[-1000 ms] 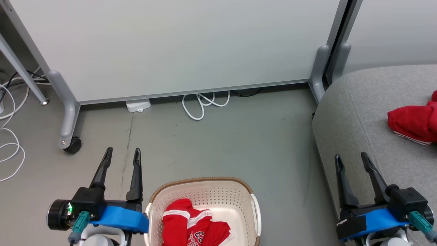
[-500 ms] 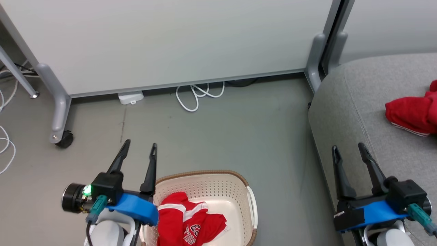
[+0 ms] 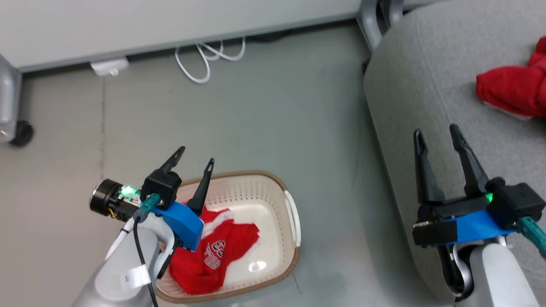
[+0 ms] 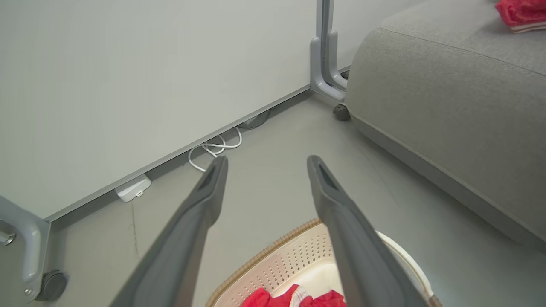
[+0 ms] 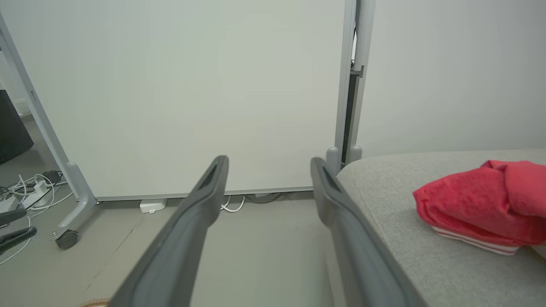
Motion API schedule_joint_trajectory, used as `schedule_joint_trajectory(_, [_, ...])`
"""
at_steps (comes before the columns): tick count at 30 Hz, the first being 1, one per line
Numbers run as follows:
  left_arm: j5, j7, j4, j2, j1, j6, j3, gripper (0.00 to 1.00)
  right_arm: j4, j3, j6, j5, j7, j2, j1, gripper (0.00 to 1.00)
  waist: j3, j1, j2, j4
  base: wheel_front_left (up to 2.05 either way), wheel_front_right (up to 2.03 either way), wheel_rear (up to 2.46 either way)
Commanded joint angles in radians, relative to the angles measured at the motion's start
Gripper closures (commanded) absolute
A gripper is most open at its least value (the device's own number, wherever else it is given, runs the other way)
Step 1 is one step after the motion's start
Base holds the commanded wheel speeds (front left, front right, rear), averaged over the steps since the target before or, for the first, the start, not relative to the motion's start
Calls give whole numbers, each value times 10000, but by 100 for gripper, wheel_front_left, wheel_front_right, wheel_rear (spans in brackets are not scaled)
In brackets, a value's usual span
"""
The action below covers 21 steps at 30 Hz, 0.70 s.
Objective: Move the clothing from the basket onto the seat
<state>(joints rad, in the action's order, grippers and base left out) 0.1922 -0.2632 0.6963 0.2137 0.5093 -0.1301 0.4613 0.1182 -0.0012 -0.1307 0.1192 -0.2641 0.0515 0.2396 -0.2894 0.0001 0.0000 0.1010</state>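
Observation:
The cream basket (image 3: 256,174) with its brown rim stands on the floor, a red jersey with white lettering (image 3: 213,251) crumpled inside it. My left gripper (image 3: 196,155) is open above the basket's far-left rim, nothing between its fingers; the left wrist view looks past it (image 4: 267,160) to the basket (image 4: 294,251) and the red clothing (image 4: 294,298) below. A red garment with white trim (image 3: 507,91) lies on the grey seat (image 3: 426,64) at the right. My right gripper (image 3: 435,130) hangs open and empty over the seat's front-left edge, the garment (image 5: 482,200) to its right.
A white partition panel (image 5: 192,85) on grey legs with a castor (image 3: 21,133) runs along the far side. A looped white cable (image 3: 204,55) and a white adapter (image 3: 109,67) lie at its foot. Bare grey floor separates the basket from the seat.
The head camera has tilted down, shifting the whole picture. My left gripper has swung right from beside the basket to above its far-left rim. Both grippers stay open.

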Motion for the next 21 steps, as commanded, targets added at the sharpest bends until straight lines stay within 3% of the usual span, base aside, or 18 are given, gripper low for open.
schedule_joint_trajectory(1, [74,-25,239,119,340,-6,237,0,-85,27,-1,98,-6,-19,248,0,-813,-1,0,454,0,0,0])
schedule_joint_trajectory(12, [763,-17,2761,317,2291,-7,2246,0,-658,60,-1,194,-6,-21,1183,0,-3011,-1,0,719,0,0,0])
schedule_joint_trajectory(21, [1417,675,4282,385,3559,-6,4096,0,-1241,337,-1,68,-4,-19,1877,0,-4695,-1,0,805,0,0,0])
